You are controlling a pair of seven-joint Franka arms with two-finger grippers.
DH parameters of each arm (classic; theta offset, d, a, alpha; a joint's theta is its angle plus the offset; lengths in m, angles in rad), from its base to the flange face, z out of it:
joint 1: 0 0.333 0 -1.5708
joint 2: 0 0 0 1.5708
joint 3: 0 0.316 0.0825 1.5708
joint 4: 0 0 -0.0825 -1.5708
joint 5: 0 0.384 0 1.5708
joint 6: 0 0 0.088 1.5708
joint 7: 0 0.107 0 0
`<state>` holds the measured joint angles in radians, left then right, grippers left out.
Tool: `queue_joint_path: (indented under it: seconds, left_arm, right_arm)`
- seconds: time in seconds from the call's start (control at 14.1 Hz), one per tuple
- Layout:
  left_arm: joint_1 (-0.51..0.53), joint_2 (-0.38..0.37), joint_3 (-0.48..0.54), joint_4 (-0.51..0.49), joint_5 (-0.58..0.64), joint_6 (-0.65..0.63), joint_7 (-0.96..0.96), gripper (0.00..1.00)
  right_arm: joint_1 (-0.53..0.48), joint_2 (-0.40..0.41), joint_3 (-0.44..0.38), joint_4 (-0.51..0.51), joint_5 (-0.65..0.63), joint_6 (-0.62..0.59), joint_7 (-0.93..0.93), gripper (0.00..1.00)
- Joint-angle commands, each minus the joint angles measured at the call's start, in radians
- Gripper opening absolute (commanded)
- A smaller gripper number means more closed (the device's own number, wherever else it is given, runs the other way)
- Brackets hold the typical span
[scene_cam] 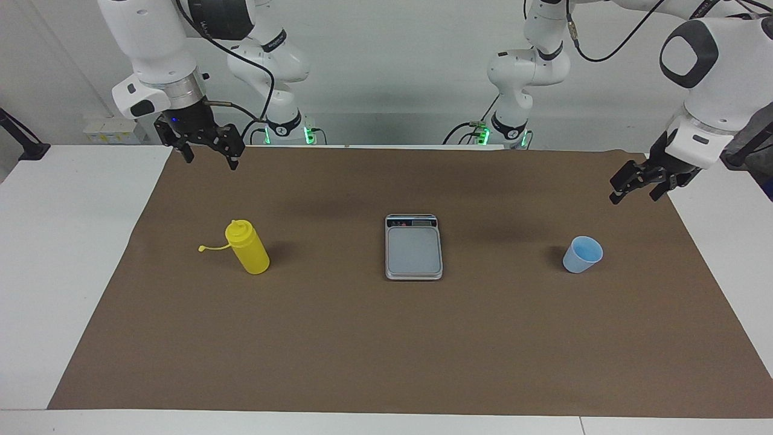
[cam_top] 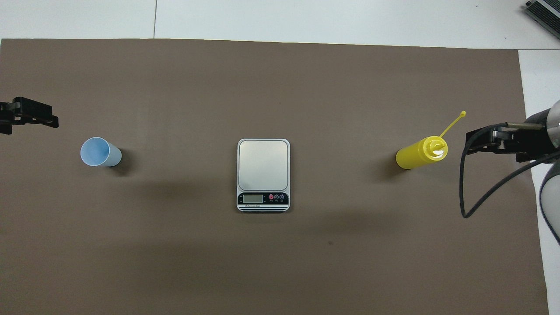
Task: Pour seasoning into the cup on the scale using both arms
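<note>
In the facing view, the grey digital kitchen scale (scene_cam: pixel 413 247) lies at the middle of the brown mat (scene_cam: pixel 386 338), its display strip at its 12 o'clock edge, toward the robots. The yellow squeeze bottle (scene_cam: pixel 247 247) stands at the scale's 9 o'clock, well apart, its cap strap (scene_cam: pixel 209 247) sticking out at 9 o'clock. The light-blue cup (scene_cam: pixel 583 254) stands at the scale's 3 o'clock, equally apart. The right gripper (scene_cam: pixel 209 152) hangs over the mat's edge at the bottle's 11 o'clock, jaws spread and empty. The left gripper (scene_cam: pixel 634 188) hangs at the cup's 1 o'clock, likewise spread and empty. In the overhead view, the scale (cam_top: pixel 263 175) is central with its plate bare, the cup (cam_top: pixel 100 152) at its 9 o'clock, the bottle (cam_top: pixel 421 152) at 3 o'clock. The left gripper (cam_top: pixel 26 116) sits at the cup's 10 o'clock, the right gripper (cam_top: pixel 494 141) at the bottle's 3 o'clock.
</note>
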<state>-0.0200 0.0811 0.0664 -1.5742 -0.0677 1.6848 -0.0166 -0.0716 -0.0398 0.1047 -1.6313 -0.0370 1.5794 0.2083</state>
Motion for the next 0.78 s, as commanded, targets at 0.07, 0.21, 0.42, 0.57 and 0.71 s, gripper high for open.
queue_joint_path:
  seconds: [0.07, 0.21, 0.42, 0.57, 0.71]
  left_arm:
    - [0.006, -0.029, -0.005, -0.030, 0.002, 0.024, -0.002, 1.00]
    - [0.006, -0.031, -0.005, -0.032, 0.002, 0.024, -0.008, 1.00]
    - [0.008, -0.031, -0.005, -0.035, 0.002, 0.027, 0.001, 1.00]
    - [0.011, -0.038, 0.000, -0.050, 0.002, 0.027, 0.000, 1.00]
    - [0.012, -0.056, 0.000, -0.091, 0.002, 0.044, 0.003, 1.00]
  right_arm:
    - [-0.011, -0.018, 0.003, -0.022, 0.020, 0.011, 0.000, 1.00]
    - [-0.011, -0.018, 0.003, -0.022, 0.020, 0.011, 0.000, 1.00]
    - [-0.011, -0.018, 0.001, -0.022, 0.020, 0.011, 0.000, 1.00]
    - [-0.011, -0.018, 0.001, -0.022, 0.020, 0.011, 0.000, 1.00]
    - [-0.010, -0.018, 0.001, -0.022, 0.020, 0.011, 0.000, 1.00]
